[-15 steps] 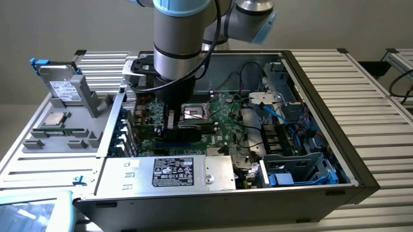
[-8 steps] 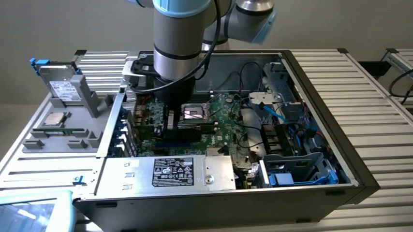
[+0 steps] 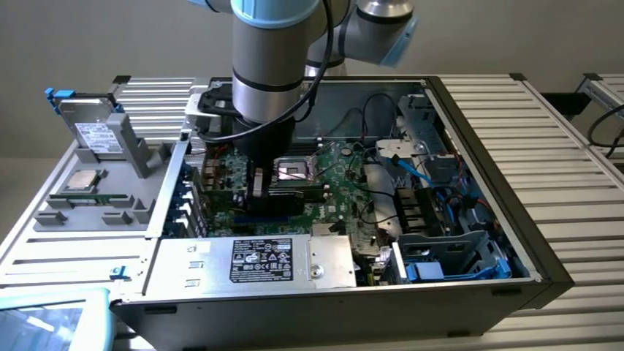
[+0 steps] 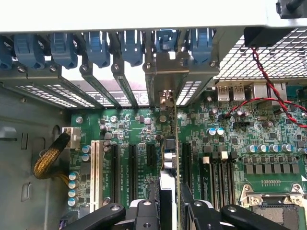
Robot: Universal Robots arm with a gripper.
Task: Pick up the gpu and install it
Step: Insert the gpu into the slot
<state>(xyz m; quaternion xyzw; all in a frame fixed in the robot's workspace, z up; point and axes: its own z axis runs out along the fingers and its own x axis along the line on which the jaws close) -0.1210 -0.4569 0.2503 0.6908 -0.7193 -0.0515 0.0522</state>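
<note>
1. The tool [image 4: 168, 211] is down inside the open case [image 3: 546, 270], over the motherboard [image 3: 337, 186]; its dark fingers [image 4: 144, 213] are pinched on the gpu [image 4: 169, 167], which stands on edge between them.
2. The gpu lies straight ahead of the tool. Its long axis runs along the expansion slots [image 4: 130, 167] toward the rear wall of the case, and its silver bracket [image 4: 165, 76] reaches up to the row of slot openings there.
3. My judgement: the card sits over, or partly in, a slot in the middle of the row, with the bracket lined up at one rear opening. Whether it is fully seated I cannot tell, as its lower edge is hidden.
4. Blue clips [image 4: 98, 48] run along the rear edge of the case above the openings. The white slot [image 4: 94, 172] and black slots beside the card are unfilled.
5. On the far side of the card stand the memory slots [image 4: 218, 177] and the CPU socket [image 4: 273, 206]; red and black wires [image 4: 268, 88] cross the board near the rear ports, apart from the card.
6. Outside the case, on the grey rack [image 3: 98, 212] at the exterior view's left edge of the surface, rest a hard drive [image 3: 93, 131] and a CPU [image 3: 83, 179].
</note>
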